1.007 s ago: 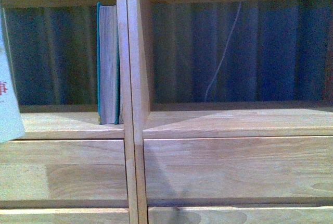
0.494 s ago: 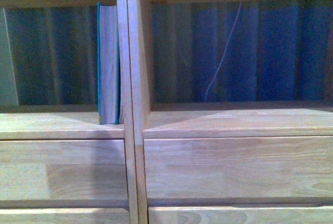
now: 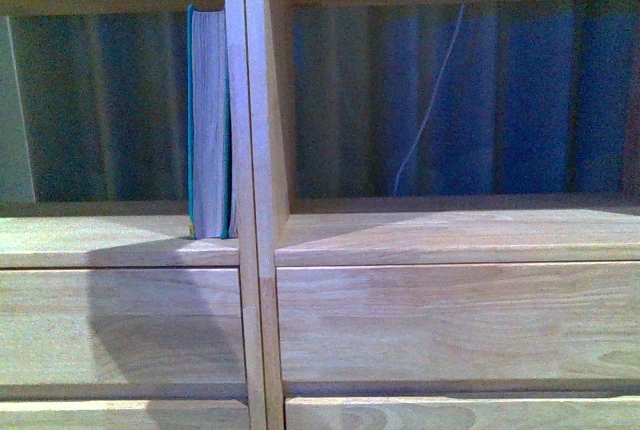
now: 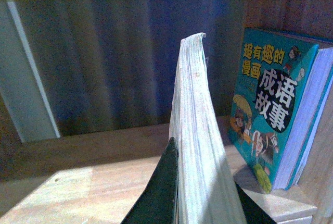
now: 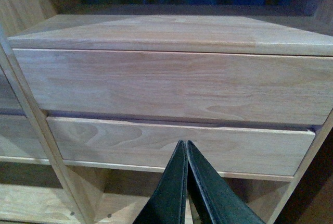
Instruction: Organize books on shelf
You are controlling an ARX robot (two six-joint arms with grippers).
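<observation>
Judging by what I see, I put the job at about half done: the teal book (image 3: 208,122) already stands upright in the left cubby of the shelf (image 3: 450,235), its page edge toward me and its side against the central divider (image 3: 252,150). The thin paperback (image 4: 195,130) is not shelved yet. My left gripper (image 4: 200,193) is clamped on its lower part, one dark finger on each face, and holds it edge-on and upright at the mouth of that same cubby, apart from the teal book, with bare board between them. What remains, as I read it, is to set it down beside the teal one and let go. My right gripper (image 5: 185,148) has its fingers pressed together on nothing and hangs in front of the drawer fronts (image 5: 171,86) on the right. Compared with a second ago, the paperback's pale cover has left the front view's left edge, and a broad shadow now lies across the left drawer front (image 3: 120,325).
</observation>
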